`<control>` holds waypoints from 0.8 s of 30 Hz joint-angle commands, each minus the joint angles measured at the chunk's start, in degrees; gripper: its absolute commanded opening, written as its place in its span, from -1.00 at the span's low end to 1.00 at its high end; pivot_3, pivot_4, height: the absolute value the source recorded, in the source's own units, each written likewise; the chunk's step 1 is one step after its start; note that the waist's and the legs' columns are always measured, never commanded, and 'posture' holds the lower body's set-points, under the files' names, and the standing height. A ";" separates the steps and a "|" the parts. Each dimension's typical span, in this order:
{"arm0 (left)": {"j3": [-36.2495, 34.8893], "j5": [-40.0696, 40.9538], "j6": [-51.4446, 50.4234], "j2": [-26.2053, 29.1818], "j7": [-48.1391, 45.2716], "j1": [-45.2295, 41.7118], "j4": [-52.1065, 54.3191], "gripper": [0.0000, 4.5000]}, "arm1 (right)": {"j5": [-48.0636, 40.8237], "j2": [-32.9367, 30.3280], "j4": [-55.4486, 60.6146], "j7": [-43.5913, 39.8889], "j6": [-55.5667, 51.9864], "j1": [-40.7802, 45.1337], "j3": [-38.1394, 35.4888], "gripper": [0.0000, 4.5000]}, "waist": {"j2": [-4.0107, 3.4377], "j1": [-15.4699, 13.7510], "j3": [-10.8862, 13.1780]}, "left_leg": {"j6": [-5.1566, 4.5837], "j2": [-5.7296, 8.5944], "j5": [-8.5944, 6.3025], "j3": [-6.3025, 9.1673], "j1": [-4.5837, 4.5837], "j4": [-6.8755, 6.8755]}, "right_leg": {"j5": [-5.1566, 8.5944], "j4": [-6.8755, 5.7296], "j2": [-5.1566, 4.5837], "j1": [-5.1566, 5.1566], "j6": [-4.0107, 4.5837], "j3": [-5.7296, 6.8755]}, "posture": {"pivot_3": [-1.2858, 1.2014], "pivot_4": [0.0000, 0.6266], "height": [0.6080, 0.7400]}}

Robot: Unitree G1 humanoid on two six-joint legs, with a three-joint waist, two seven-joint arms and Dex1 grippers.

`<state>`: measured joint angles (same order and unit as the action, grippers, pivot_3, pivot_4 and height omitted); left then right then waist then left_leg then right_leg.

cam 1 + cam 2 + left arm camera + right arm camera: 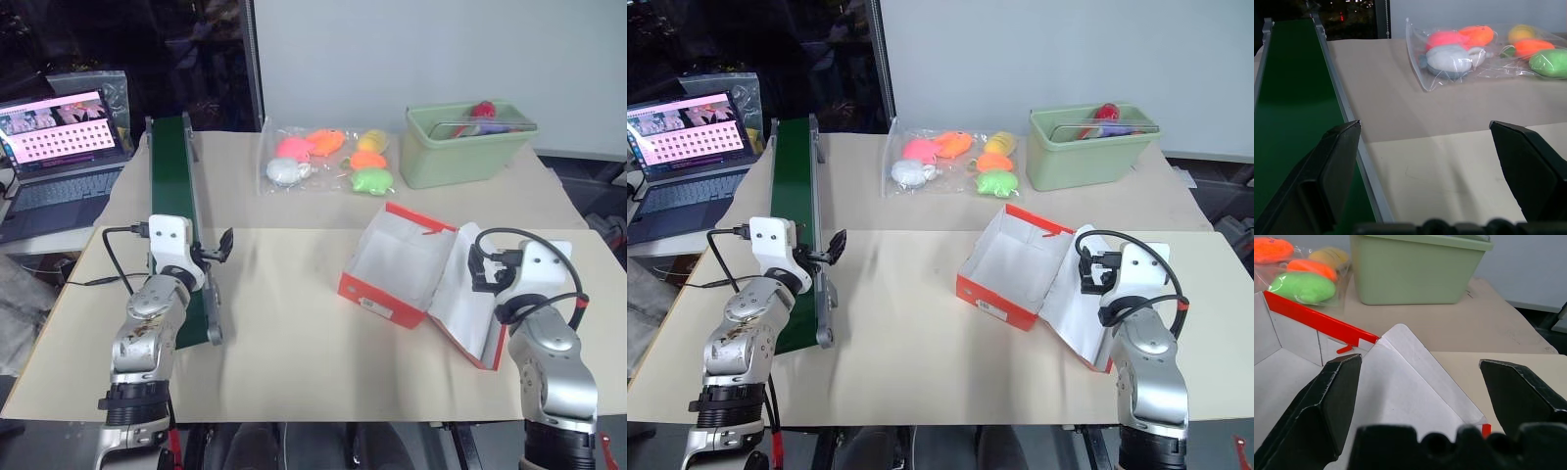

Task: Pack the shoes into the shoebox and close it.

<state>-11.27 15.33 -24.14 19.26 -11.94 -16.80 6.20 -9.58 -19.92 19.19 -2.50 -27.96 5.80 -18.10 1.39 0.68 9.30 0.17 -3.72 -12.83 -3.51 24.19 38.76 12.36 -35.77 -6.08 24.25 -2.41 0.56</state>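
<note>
The orange-red shoebox (380, 300) stands open right of the table's middle, its white interior bare. Its hinged lid (460, 294) lies flung back to the right, white inside up. My right gripper (483, 264) hovers over that lid, open, with nothing between its black fingers (1334, 401); the lid's white inside and the box's red rim (1317, 320) lie just beyond them. My left gripper (221, 247) is open and empty at the left, beside the green belt. The shoes are out of view.
A long green conveyor belt (174, 186) runs along the table's left side. A clear bag of colourful soft toys (328, 159) and a pale green bin (465, 147) sit at the back. A laptop (59, 137) stands far left.
</note>
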 commanded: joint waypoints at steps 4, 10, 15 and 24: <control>0.69 -1.80 1.86 -0.47 0.87 -3.53 0.30 1.00 | 1.65 1.25 0.46 2.74 -0.10 3.76 0.37 1.00 | 0.00 0.03 0.00 | 0.00 0.00 0.00 0.00 0.00 0.01 | 0.00 -0.01 0.00 0.00 0.00 0.00 | 0.03 -0.52 0.83; 1.49 -2.85 3.40 -2.36 1.45 -3.87 -0.49 1.00 | -5.47 4.05 3.85 1.30 -2.92 9.55 -0.53 1.00 | 0.00 0.13 0.00 | 0.00 0.00 0.00 0.01 0.01 -0.01 | 0.00 0.01 0.00 0.00 0.00 0.00 | 0.03 -0.52 0.83; 2.23 -3.83 4.22 -3.42 1.80 -5.69 -2.69 1.00 | -10.46 2.44 5.57 -4.67 -6.52 18.78 3.96 1.00 | 0.00 0.15 0.00 | 0.00 0.01 0.00 0.01 0.01 0.01 | 0.00 -0.08 0.00 0.04 0.00 -0.01 | 0.03 -0.52 0.83; -4.63 -8.91 -0.71 -6.10 17.51 -6.20 -2.01 1.00 | -31.94 -6.78 13.92 -32.12 -19.17 16.95 16.23 1.00 | 0.02 -0.26 0.02 | -0.03 -0.01 -0.02 0.13 0.15 0.00 | 0.00 0.02 0.02 -0.05 -0.01 0.12 | 0.03 -0.52 0.83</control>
<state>-11.83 8.75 -22.71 13.21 -1.21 -22.30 2.40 -37.53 -24.79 29.84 -29.25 -45.99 23.34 -2.60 1.41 0.43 9.32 0.12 -3.73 -12.85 -3.37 24.34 38.76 12.35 -35.76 -6.07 24.20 -2.43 0.69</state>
